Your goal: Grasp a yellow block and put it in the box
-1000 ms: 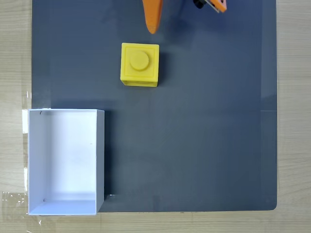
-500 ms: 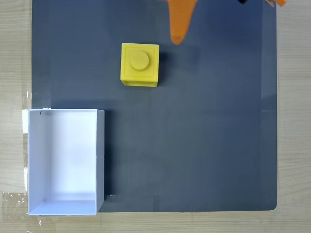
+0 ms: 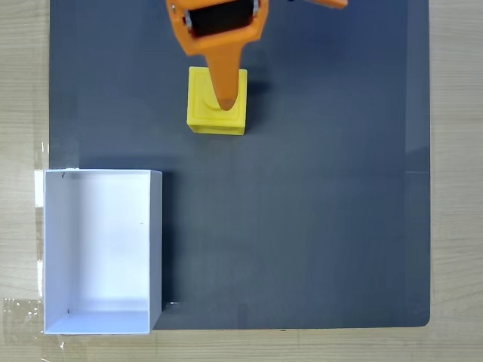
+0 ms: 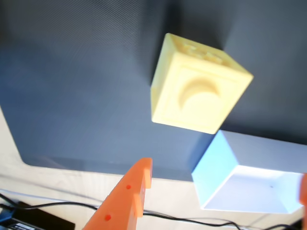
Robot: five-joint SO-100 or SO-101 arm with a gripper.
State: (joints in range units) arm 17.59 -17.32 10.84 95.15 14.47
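Half a second ago the orange finger hung up and to the right of the block in the fixed view; now the gripper has swung over it, its body showing at the top edge and one tapered finger crossing the block's top, hiding the stud. The block itself has not moved on the mat, and the box sits as before, well apart from the block, down and to the left.

The wrist view shows the stud plainly on the block, which lies apart from both fingers: one fingertip is below it, and a sliver of the other shows at the right edge, so the jaws stand wide apart, holding nothing. The box appears just past the block there, cut off at the frame's edge, with cables on the wooden table.

In the fixed view the second finger is cut off at the top edge.
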